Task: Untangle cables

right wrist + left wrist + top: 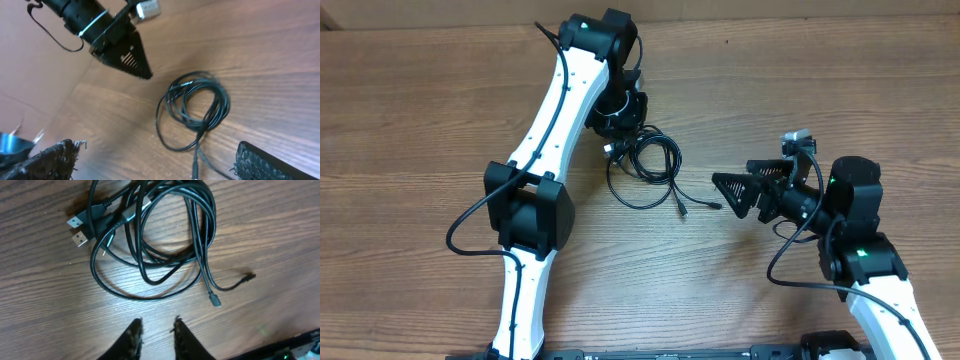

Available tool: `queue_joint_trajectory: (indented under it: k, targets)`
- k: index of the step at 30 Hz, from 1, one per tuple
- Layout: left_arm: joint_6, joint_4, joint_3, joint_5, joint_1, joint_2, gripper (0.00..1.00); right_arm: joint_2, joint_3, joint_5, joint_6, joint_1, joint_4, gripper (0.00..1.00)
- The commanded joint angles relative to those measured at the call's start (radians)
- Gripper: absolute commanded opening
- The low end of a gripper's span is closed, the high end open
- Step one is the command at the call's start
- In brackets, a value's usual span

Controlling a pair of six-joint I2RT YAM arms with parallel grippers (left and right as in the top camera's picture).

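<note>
A: Now, entry one?
B: Listed as cables (645,165): thin black cords, loosely coiled and overlapping, lying on wooden table (420,100). Two flat USB plugs (77,230) side by side at one edge of coil; small plug (215,300) on a loose tail trailing toward right gripper (725,195).
A: Next, left gripper (156,330)?
B: Just beside coil, not touching any cord. Fingers narrowly parted, nothing between. Hovering above wood.
A: And right gripper?
B: Near loose tail, apart from it. Fingers spread wide, empty.
</note>
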Motion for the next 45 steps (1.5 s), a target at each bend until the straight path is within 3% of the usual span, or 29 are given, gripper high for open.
queue_joint_trajectory:
  k: [1, 12, 14, 16, 22, 27, 32, 36, 45]
  targets:
    - [-0.069, 0.014, 0.020, -0.013, -0.014, 0.011, 0.26, 0.020, 0.027, -0.047, 0.057, -0.002, 0.008, 1.00]
    - [-0.150, 0.059, -0.052, -0.076, -0.029, 0.042, 0.31, 0.063, 0.027, -0.041, 0.077, -0.002, 0.002, 0.68]
    - [-0.149, 0.058, -0.067, -0.076, -0.032, 0.056, 0.19, 0.070, 0.027, -0.033, 0.077, -0.002, -0.007, 0.66]
    - [-0.149, 0.060, -0.082, -0.076, -0.038, 0.072, 0.15, 0.077, 0.027, -0.008, 0.078, -0.002, -0.019, 0.59]
    - [-0.124, 0.072, -0.114, -0.077, -0.062, 0.131, 0.15, 0.122, 0.027, 0.018, 0.134, -0.002, -0.024, 0.56]
    - [-0.118, 0.076, -0.128, -0.150, -0.081, 0.156, 0.14, 0.184, 0.026, 0.018, 0.191, -0.002, -0.029, 0.36]
    - [-0.027, 0.076, -0.135, -0.244, -0.091, 0.163, 0.05, 0.256, 0.026, 0.017, 0.231, -0.002, -0.032, 0.24]
    - [0.070, 0.076, -0.144, -0.311, -0.092, 0.164, 0.04, 0.301, 0.026, 0.016, 0.240, -0.002, -0.032, 0.19]
    - [0.163, 0.075, -0.184, -0.536, -0.090, 0.164, 0.09, 0.333, 0.026, 0.005, 0.299, -0.001, -0.053, 0.11]
